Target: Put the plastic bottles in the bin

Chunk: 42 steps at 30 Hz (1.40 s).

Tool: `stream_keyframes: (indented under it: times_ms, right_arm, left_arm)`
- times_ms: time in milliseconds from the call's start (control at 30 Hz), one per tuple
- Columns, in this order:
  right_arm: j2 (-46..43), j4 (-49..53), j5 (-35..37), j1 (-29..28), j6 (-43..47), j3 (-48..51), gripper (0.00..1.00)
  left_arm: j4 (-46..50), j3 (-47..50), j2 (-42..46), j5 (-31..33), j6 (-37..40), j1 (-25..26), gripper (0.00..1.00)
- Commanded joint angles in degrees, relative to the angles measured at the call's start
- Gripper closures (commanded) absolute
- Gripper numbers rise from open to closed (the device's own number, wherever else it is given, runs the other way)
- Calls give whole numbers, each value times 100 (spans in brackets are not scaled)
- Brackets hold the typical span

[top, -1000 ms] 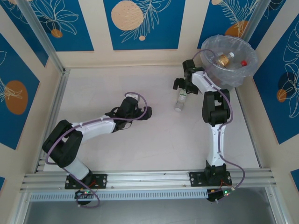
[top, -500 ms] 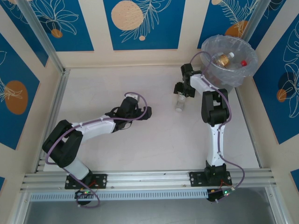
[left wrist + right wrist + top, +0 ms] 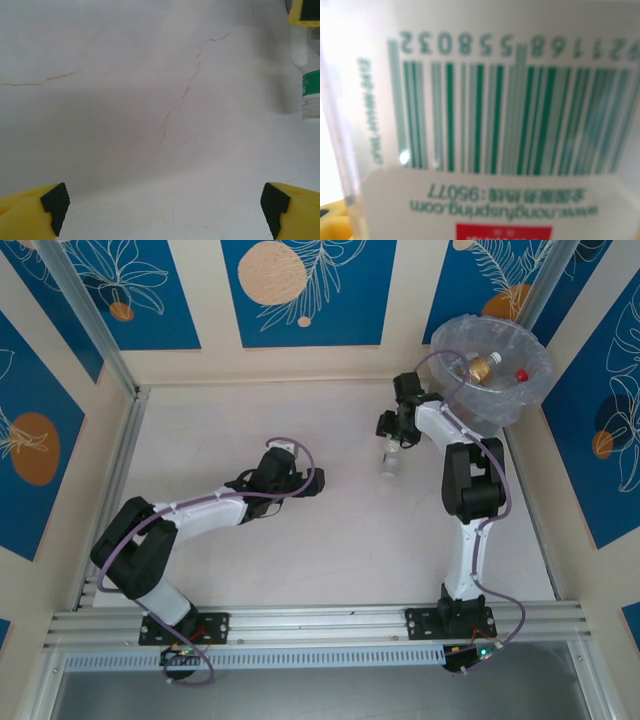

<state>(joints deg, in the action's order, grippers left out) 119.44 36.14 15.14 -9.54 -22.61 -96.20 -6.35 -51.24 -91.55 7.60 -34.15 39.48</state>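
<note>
Plastic bottles (image 3: 480, 367): at least two lie in the bin, one white-capped and one red-capped (image 3: 520, 373). One more lies out on the table.

1. Table (image 3: 230, 420): pale, hairline-cracked top. It carries the single loose bottle.
2. Bin (image 3: 447, 375): far right corner, clear liner folded over the rim, mouth up. It stands close to the right arm, so you can likely get by with a short lift.
3. Left tool (image 3: 305, 480): released and empty, fingers (image 3: 54, 201) spread wide and low over bare table, well apart from the loose bottle. You can take it as parked clear of the right arm's working space.
4. Right tool (image 3: 393, 432): lowered over the far end of the loose bottle, with the label (image 3: 495, 125) pressed up against its camera. You cannot tell whether it has clenched on the bottle or merely straddles it.
5. Loose bottle (image 3: 389, 460): clear with a green-and-white label, lying on the table near the bin. It is the next item to collect.
</note>
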Motion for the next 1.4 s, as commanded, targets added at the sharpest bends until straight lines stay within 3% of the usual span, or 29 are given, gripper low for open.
stream_keyframes:
  times_ms: [0, 767, 1000, 1367]
  right_arm:
    - [-482, -213, -207, 0, 75, 153, 37]
    - [-3410, -1955, -719, 98, 38, 1494, 41]
    - [-3682, -2259, -1142, 508, -198, 1313, 41]
    - [-3877, -3522, -1478, 1604, -1542, 1550, 41]
  left_arm:
    - [64, 53, 55, 41, -30, -59, 0]
    - [-73, 133, 172, 58, -408, -134, 1]
    - [-76, 121, 144, 31, -453, -144, 1]
    - [-90, 71, 109, -48, -522, -157, 1]
